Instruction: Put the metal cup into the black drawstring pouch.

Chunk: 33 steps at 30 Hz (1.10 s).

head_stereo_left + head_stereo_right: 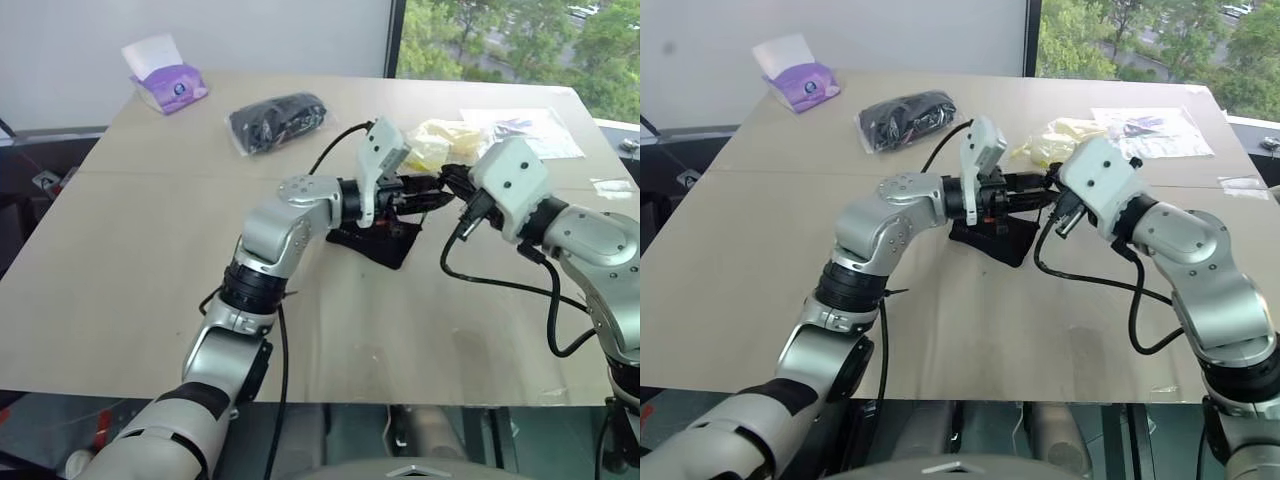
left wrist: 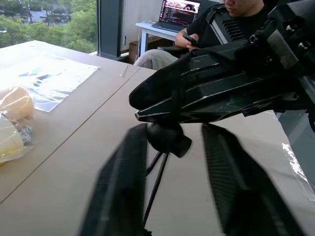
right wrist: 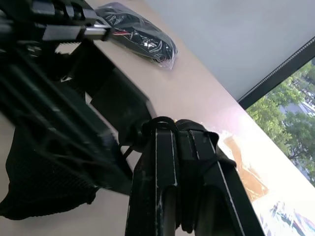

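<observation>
The left gripper [image 2: 175,130] reaches in from 9 o'clock over the middle of the table [image 1: 150,260]. In its wrist view its two black fingers [image 2: 123,187] stand apart, and a small round cord stopper [image 2: 166,138] sits in the gap against one of them. I cannot tell whether they press on it. The right gripper [image 3: 174,126] comes in from 3 o'clock and meets it tip to tip. Its fingers are together, pinched on the cord of the black drawstring pouch [image 1: 385,242] by the stopper, with the thin cord hanging down to the fabric well below them. The pouch hangs at 6 o'clock below the two grippers, and its lower end sags onto the tabletop, dark and slack. At 11 o'clock on the far corner of the table lies a purple tissue pack [image 1: 167,84]. A lumpy black bundle in clear plastic [image 1: 277,120] sits at about 12 o'clock, well apart from the pouch. At 1 o'clock, just behind the grippers, is a yellowish bag [image 1: 435,145], and a clear plastic sheet [image 1: 520,128] lies beyond it at 2 o'clock. Past the table a seated person [image 2: 236,14] is next to a laptop [image 2: 179,11] on a desk.
</observation>
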Each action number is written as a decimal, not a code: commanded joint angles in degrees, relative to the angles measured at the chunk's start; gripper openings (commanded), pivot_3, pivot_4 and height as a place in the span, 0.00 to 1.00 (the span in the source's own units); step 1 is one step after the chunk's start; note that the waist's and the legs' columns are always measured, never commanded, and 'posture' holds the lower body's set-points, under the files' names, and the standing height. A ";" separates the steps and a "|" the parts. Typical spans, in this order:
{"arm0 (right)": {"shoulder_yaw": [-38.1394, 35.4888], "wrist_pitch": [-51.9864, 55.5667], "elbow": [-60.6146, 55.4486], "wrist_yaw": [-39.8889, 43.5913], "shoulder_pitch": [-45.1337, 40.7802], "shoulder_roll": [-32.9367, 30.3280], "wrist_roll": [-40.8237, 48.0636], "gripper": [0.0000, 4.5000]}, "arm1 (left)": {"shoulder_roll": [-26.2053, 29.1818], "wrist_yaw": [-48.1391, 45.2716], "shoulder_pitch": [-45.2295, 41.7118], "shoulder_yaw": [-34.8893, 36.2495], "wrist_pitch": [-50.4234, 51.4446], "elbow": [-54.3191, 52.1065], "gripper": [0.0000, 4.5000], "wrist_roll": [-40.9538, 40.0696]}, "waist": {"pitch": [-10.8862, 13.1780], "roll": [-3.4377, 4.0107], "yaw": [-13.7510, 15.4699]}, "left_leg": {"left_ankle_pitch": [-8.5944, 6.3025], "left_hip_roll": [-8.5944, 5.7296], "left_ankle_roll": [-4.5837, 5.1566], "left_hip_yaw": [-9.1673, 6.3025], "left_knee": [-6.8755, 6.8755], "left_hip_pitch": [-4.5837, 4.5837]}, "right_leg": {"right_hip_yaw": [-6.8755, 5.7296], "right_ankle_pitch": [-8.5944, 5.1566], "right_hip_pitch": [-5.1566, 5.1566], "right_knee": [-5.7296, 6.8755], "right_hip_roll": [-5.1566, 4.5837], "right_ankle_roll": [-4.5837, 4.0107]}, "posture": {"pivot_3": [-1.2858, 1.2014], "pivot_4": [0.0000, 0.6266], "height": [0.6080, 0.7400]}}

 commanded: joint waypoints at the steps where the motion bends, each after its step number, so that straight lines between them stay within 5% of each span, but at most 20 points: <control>1: -0.33 0.23 -2.40 -0.56 -1.07 0.00 -0.27 0.00 | -1.00 0.19 -2.17 0.46 -0.23 -1.11 0.04 -0.49 | 0.00 0.00 0.00 | 0.00 0.00 0.00 0.00 0.00 0.00 | 0.00 0.00 0.00 0.00 0.00 0.00 | 0.52 0.24 1.00; 6: -1.67 0.85 -1.97 -1.24 -0.11 -0.12 -0.21 0.00 | -0.74 0.71 -1.82 -0.43 0.48 -0.27 0.04 0.88 | 0.00 0.00 0.00 | 0.00 0.00 0.00 0.00 0.00 0.00 | 0.00 0.00 0.00 0.00 0.00 0.00 | 0.52 0.24 1.00; 14: -17.85 4.30 16.18 -12.22 2.06 1.95 -3.55 0.00 | 5.35 -0.24 3.96 -6.85 -0.37 4.45 0.04 8.82 | -0.02 0.03 0.18 | 0.00 -0.02 0.00 0.04 0.02 0.03 | 0.02 0.01 0.02 0.02 -0.03 0.00 | 0.52 0.24 1.00; 25: -12.26 -6.94 22.98 -7.60 12.06 3.52 -1.67 0.00 | 4.42 3.09 7.34 -4.57 -7.34 5.01 0.04 11.09 | 0.01 0.23 -0.34 | 0.00 0.02 0.01 0.09 -0.07 0.09 | 0.09 0.00 0.01 0.05 0.03 0.00 | 0.52 0.24 1.00; 28: -12.22 -7.94 22.00 -5.96 14.80 3.98 -0.58 0.21 | 3.87 3.19 8.89 -0.32 -5.37 0.30 0.34 7.13 | 0.02 0.23 -0.22 | 0.00 0.01 0.01 0.10 0.01 0.02 | 0.09 0.01 0.01 0.04 0.01 0.01 | 0.52 0.24 1.00; 33: -15.88 -13.32 17.01 -1.76 23.14 4.96 3.57 0.72 | 5.01 9.55 14.68 8.16 -1.91 -11.49 0.83 4.03 | 0.02 0.23 0.08 | 0.00 0.01 0.01 0.07 -0.02 0.00 | 0.05 0.00 0.01 0.00 -0.02 0.01 | 0.52 0.24 1.00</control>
